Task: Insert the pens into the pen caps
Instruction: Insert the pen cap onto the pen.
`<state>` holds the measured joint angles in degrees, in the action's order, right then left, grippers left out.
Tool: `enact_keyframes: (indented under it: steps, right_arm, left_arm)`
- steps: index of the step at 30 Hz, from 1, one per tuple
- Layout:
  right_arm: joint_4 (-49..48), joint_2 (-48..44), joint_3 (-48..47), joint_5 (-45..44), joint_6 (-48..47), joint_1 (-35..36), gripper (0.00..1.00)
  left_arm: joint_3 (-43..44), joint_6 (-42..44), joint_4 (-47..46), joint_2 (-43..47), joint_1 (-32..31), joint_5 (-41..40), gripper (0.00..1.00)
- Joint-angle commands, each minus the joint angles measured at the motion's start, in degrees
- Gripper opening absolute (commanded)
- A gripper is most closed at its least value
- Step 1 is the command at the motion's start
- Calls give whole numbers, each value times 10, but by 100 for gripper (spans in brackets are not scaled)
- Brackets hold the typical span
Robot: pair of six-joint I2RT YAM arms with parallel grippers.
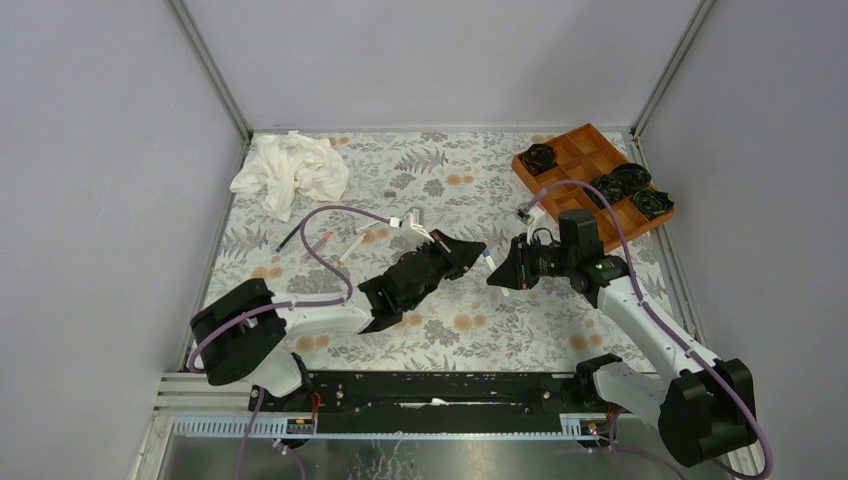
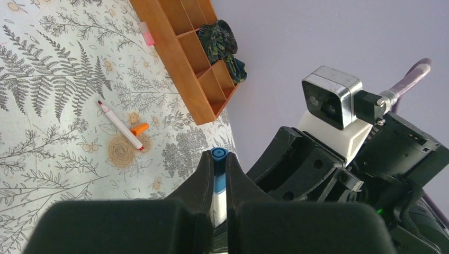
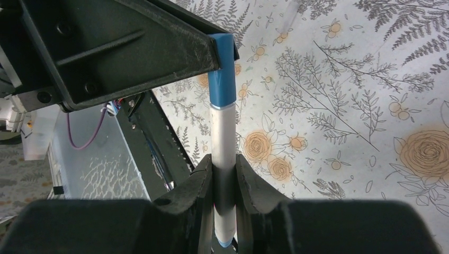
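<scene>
Looks like a robotics lab, a boxed-in test cell. Shows in plain grey panels point(image 1: 430, 60) on three sides, held by aluminium corner posts point(image 1: 212, 70); in a left arm point(image 1: 320, 318) and a right arm point(image 1: 645, 315) bolted to a black rail point(image 1: 440, 385) at the counter's point(image 1: 470, 335) near edge; in purple cables point(image 1: 345, 208) looped over them; in a camera block point(image 2: 328, 98) mounted on a wrist. Has a floral sheet point(image 1: 450, 180) over the counter and a wooden compartment tray point(image 1: 588, 150) at the far right.
</scene>
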<state>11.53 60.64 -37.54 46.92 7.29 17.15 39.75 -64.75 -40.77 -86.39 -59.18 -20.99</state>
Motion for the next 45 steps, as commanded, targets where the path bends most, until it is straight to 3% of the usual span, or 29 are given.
enact_keyframes:
  steps: [1,5,12,18,26,30,39,45]
  right_arm:
    - [-64,-5,-22,19,0,2,0]
    - [-64,-4,-23,25,0,2,0]
    - [-66,-5,-23,37,2,2,0]
    - [-61,-11,-30,84,-16,-1,0]
    - [-60,-16,-38,188,-53,-6,0]
    - [-69,-16,-35,214,-46,-7,0]
    - [-78,-14,-30,216,-36,-7,0]
    - [-81,-12,-28,216,-32,-8,0]
  left_arm:
    - [-22,-22,-31,30,-28,35,16]
    - [-29,-15,-2,63,-27,6,31]
    - [-46,-4,31,107,-23,-17,44]
    - [-85,26,49,177,-23,-42,65]
    - [-147,132,-20,277,5,27,91]
    - [-152,130,-97,261,41,117,93]
    - [-93,102,-169,150,44,163,91]
    - [-77,79,-208,95,44,163,74]
